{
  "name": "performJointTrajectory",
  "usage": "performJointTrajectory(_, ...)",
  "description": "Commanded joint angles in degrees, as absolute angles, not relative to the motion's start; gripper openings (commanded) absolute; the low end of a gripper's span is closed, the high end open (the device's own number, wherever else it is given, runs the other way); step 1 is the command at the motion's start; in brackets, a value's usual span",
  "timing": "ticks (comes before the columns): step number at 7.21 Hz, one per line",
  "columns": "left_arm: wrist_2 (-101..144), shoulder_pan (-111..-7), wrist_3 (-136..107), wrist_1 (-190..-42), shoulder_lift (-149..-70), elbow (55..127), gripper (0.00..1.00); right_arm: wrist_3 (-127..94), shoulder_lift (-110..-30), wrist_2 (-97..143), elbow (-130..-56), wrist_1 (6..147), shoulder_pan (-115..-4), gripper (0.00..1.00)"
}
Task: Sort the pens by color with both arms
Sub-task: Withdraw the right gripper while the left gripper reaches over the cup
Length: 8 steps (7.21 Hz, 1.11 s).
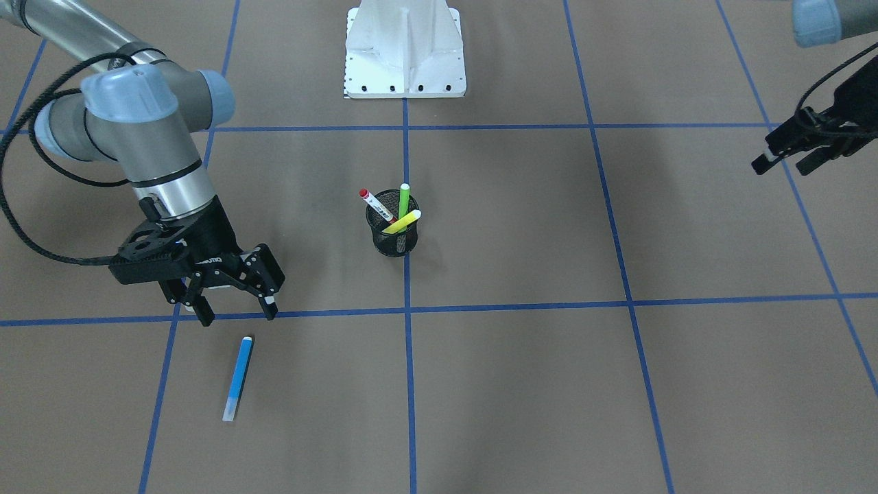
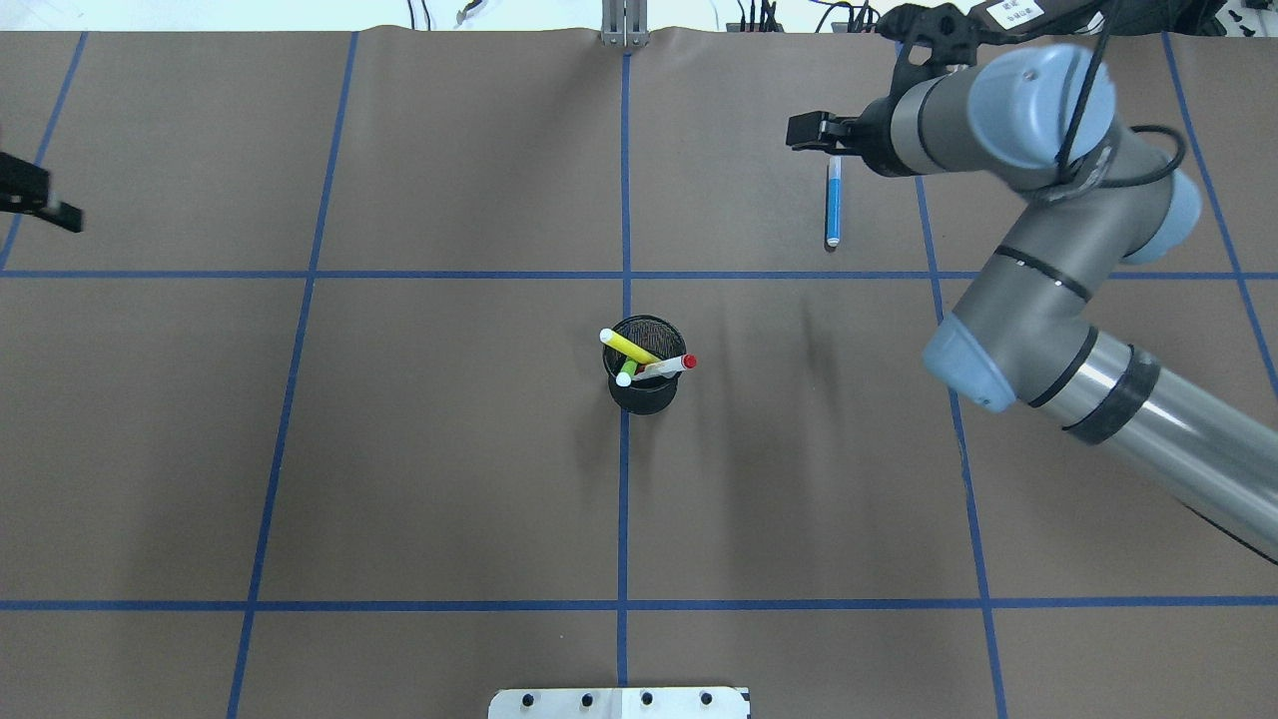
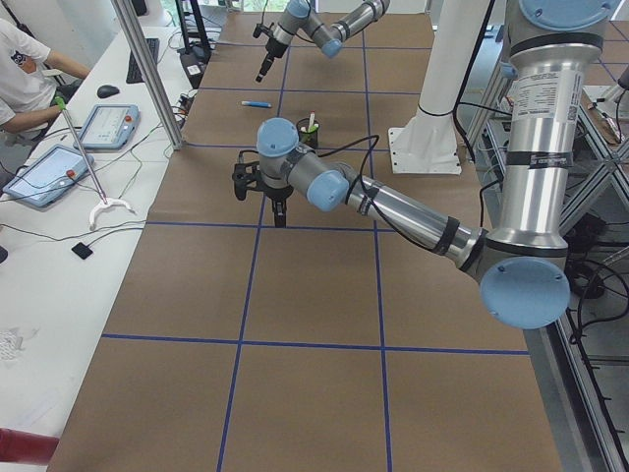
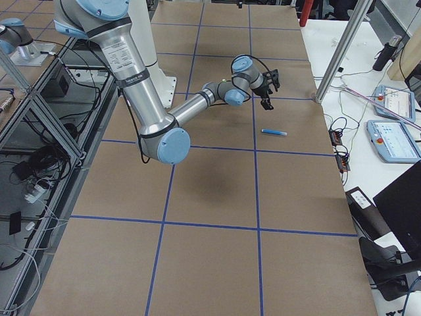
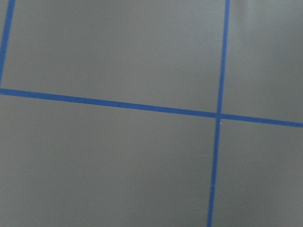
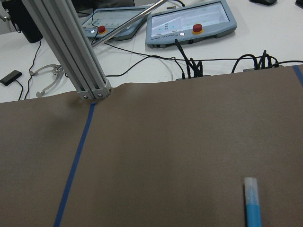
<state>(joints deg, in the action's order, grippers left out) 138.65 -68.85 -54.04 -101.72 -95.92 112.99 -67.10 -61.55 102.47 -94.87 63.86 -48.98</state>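
Note:
A blue pen (image 1: 239, 377) lies flat on the brown table, also seen in the overhead view (image 2: 833, 205) and the right wrist view (image 6: 252, 208). The red-capped white pen (image 1: 374, 204), the lime green pen (image 1: 404, 199) and the yellow pen (image 1: 403, 221) stand in a black mesh cup (image 1: 392, 237) at the table's centre. My right gripper (image 1: 236, 312) is open and empty, hovering well above the blue pen. My left gripper (image 1: 782, 163) is open and empty, far off at the table's other side (image 2: 45, 200).
The white pedestal base (image 1: 405, 55) stands behind the cup. Blue tape lines divide the table into squares. An aluminium post (image 6: 71, 52), cables and operator tablets (image 6: 191, 21) sit past the table's far edge. A person (image 3: 25, 74) sits at the side desk.

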Motion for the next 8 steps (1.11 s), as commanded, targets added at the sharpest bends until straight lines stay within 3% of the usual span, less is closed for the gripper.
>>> performJointTrajectory(1,129.4,-56.7,-73.6,-101.3,-105.1,114.0,1.0,-67.1,-63.4,119.9,-98.3,72.7,-56.9,1.0)
performJointTrajectory(2,125.3,-51.9,-79.0,-99.5,-108.8,113.9,1.0,-66.7,-65.8,128.9,-98.2,72.8,-61.6,1.0)
performJointTrajectory(5,111.9,-38.4,-87.1,-71.7,-130.5,113.1,1.0,-67.0,-71.4,139.9,-99.1,73.0,-68.5,1.0)
performJointTrajectory(8,103.3,-32.5,-94.9,-70.4,-146.8,97.5,0.99,-64.5,-74.7,139.3,-100.4,73.8,-70.4,1.0)
